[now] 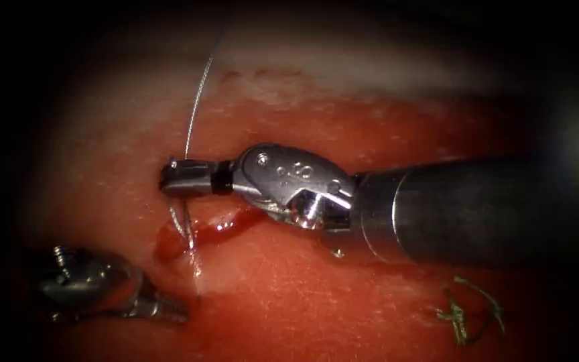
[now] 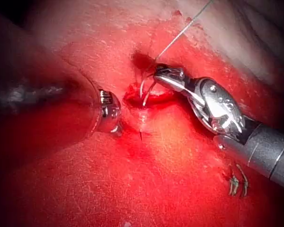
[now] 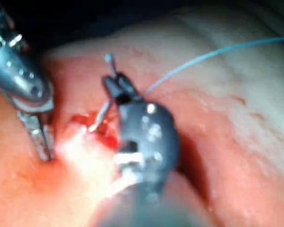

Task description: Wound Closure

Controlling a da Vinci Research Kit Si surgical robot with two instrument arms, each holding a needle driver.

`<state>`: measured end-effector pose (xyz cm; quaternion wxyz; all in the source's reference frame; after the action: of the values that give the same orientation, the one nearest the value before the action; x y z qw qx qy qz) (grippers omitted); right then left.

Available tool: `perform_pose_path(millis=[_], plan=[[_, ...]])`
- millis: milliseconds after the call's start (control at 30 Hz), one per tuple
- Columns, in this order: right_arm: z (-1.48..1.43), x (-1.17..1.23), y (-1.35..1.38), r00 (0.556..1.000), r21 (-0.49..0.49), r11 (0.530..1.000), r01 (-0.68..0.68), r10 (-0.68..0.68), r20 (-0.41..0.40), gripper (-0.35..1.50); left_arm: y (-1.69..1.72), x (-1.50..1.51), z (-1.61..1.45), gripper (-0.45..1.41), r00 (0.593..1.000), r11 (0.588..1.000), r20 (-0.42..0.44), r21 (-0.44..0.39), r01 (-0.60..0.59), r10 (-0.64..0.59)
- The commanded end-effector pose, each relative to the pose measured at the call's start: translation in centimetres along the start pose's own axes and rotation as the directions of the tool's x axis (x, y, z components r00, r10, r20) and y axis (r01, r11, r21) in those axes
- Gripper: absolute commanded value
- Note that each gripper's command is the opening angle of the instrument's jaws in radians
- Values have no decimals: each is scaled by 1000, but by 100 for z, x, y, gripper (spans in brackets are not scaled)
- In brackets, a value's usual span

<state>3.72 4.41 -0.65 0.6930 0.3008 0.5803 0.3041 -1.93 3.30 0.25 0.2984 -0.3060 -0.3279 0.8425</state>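
Needle [image 1: 185,224] is sitting at the cut [image 1: 209,228], curving down from the R tool [image 1: 169,177] into the red fluid [image 1: 169,243]; tip is just poking out of the tissue [image 1: 343,308] on the near side. R jaws are clamping needle near its thread end, thread [image 1: 199,94] running up and away. L tool [image 1: 165,310] is hovering below-left, nearer the point, jaws narrow, holding nothing.

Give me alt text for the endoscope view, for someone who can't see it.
The right tool, coming in from the right, holds the curved needle near its thread end, just above the cut in the tissue, with the thread running upward. The left tool lies low on the cut's left, jaws shut on nothing. Cut ends of thread lie at lower right.
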Motion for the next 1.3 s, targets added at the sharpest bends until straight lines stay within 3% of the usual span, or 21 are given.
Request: perform_pose_path(millis=[33, 633, 900, 933, 967, 1000, 1033, 1067, 1133, 1300], plan=[[8, -10, -1, 999, 12, 999, -37, 37, 12, -35, 1, -4, 9, 2, 1000, 1000, -1, -2, 1, -1], [0, -45, -30, 954, 103, 962, -254, 231, 189, -35, -3, -9, 3, 3, 1000, 1000, -7, 5, -2, 2], [0, -57, -30, 936, 87, 947, -310, 288, 203, -35, -4, -9, -1, 12, 1000, 1000, -16, 15, 1, 0], [-1, -55, -24, 946, 52, 955, -291, 279, 165, 0, -5, -7, -2, 26, 999, 999, -25, 27, -25, 25], [-1, -55, -24, 946, 52, 955, -291, 279, 165, 0, -5, -7, -2, 26, 999, 999, -25, 27, -25, 25], [-2, -52, -18, 959, 34, 966, -257, 251, 136, 31, -5, -6, -4, 30, 998, 998, -33, 41, -49, 51], [-7, -44, -2, 977, -39, 980, -198, 200, 76, 84, -4, -4, -6, 35, 994, 994, -43, 48, -96, 99], [-9, -41, 4, 978, -71, 977, -200, 204, 54, 98, -3, -3, -6, 35, 992, 993, -47, 50, -111, 114], [-21, -31, 22, 985, -175, 970, -172, 172, -12, 118, 1, -3, -5, 36, 984, 985, -67, 58, -164, 168], [-57, -8, 38, 989, -268, 952, -146, 131, -74, 123, 17, 3, -7, 38, 959, 967, -130, 51, -248, 253]])
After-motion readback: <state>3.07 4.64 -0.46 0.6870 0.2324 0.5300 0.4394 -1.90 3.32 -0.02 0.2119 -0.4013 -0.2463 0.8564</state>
